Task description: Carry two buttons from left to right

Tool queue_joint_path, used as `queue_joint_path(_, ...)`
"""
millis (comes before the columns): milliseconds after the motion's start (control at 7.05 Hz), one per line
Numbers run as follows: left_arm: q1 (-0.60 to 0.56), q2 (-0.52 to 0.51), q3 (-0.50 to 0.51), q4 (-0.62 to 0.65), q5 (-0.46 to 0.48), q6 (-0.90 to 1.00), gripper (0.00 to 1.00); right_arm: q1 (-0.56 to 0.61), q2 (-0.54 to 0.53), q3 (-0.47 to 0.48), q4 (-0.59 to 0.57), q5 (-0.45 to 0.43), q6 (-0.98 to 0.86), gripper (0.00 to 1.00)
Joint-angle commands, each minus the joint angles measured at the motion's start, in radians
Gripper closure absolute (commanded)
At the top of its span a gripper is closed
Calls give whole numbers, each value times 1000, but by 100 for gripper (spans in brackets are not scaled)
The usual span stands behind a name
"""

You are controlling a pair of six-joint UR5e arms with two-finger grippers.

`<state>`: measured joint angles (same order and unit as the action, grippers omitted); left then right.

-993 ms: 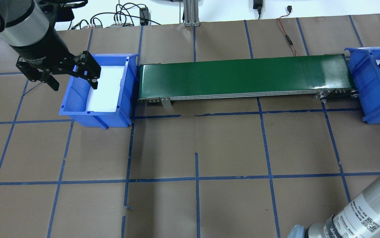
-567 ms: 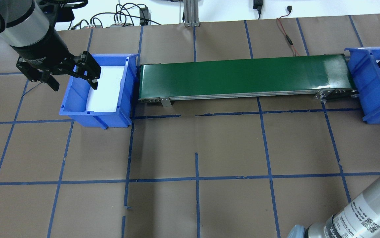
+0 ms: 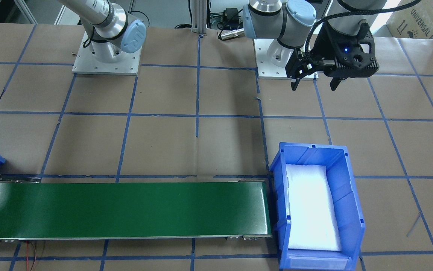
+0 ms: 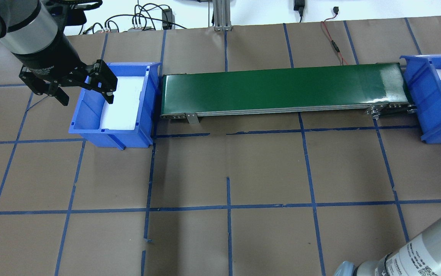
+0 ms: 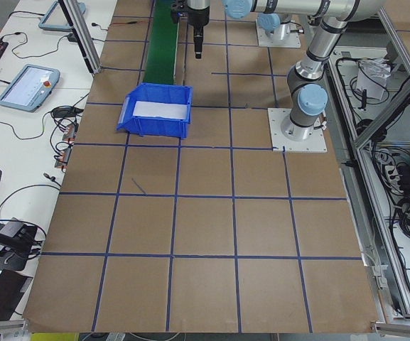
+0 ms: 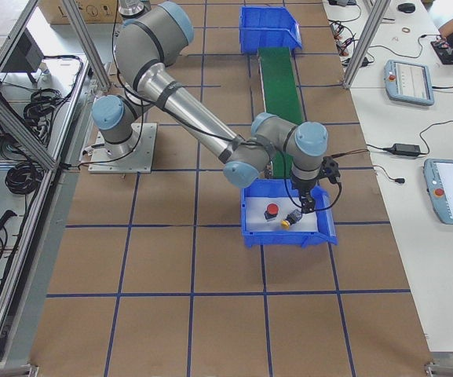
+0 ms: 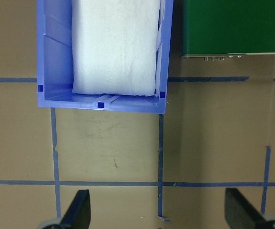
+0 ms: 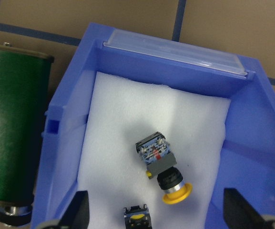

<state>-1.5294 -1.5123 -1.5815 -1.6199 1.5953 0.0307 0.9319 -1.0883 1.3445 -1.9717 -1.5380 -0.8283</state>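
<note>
We find both buttons at rest on white foam (image 8: 127, 119) in the right blue bin (image 8: 251, 119): the yellow button (image 8: 165, 168) lies on its side, with the red button (image 6: 272, 210) just beside it. The right gripper (image 6: 308, 204) hangs over them, fingers spread and grasping nothing. The left gripper (image 3: 314, 86), likewise released, hovers above the surface (image 4: 266, 168) on the robot's side of the foam-lined left blue bin (image 3: 351, 195). A green conveyor belt (image 4: 281, 88) runs between the bins. Brown paper gridded with blue tape (image 4: 228, 207) covers the surface, and teach pendants (image 6: 410, 82) sit on a white side surface.
</note>
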Motion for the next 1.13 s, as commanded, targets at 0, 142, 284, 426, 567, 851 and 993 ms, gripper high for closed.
queue_joint_path(0, 0, 0, 0, 0, 0, 0, 0, 43, -227, 48, 175, -14, 38, 0)
queue_joint_path(142, 2, 0, 0, 0, 0, 2, 0, 57, -290, 82, 224, -13, 82, 0)
queue_joint_path(284, 2, 0, 0, 0, 0, 2, 0, 114, -336, 87, 267, -22, 128, 0)
queue_joint_path(426, 2, 0, 0, 0, 0, 2, 0, 180, -390, 88, 308, -60, 229, 0)
queue_joint_path(567, 2, 0, -2, 0, 2, 2, 0, 256, -412, 84, 376, -92, 364, 0)
queue_joint_path(851, 5, 1, 2, -2, 5, 3, 0, 393, -438, 85, 384, -125, 484, 0)
queue_joint_path(993, 3, 1, 2, -2, 2, 3, 0, 430, -440, 85, 386, -113, 510, 0)
